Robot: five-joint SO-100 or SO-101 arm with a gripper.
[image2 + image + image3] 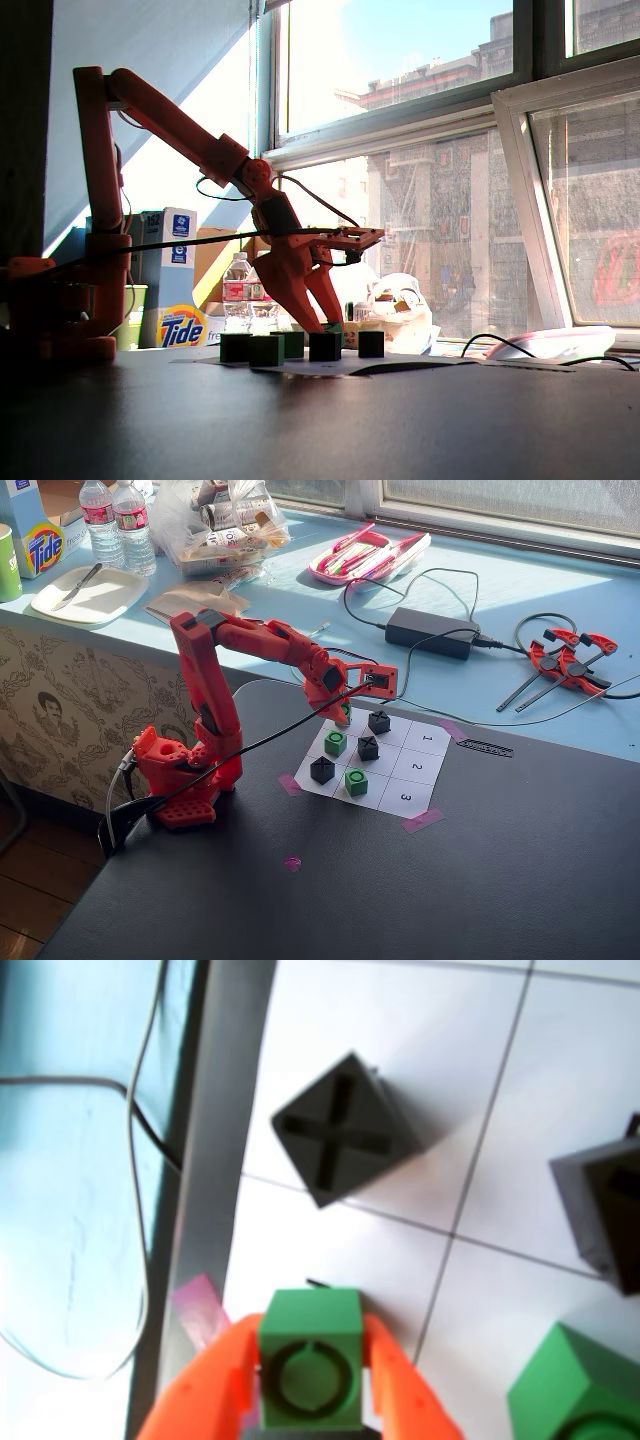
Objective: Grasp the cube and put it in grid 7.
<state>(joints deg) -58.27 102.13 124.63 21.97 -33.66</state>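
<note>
At the far left corner of the paper grid [405, 770] in a fixed view, the gripper [309, 1380] pinches a green cube [310, 1370] between its orange fingers [205, 1385]. In the wrist view, a black cube [345, 1130] sits just beyond it on the paper.

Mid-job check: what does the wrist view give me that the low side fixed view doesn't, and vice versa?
Only the wrist view shows the pincer fingers flanking a green cube with a ring on top, and the X on the black cube. Only the side fixed view shows the whole arm, Tide box and window. Both show cubes on the grid sheet.
</note>
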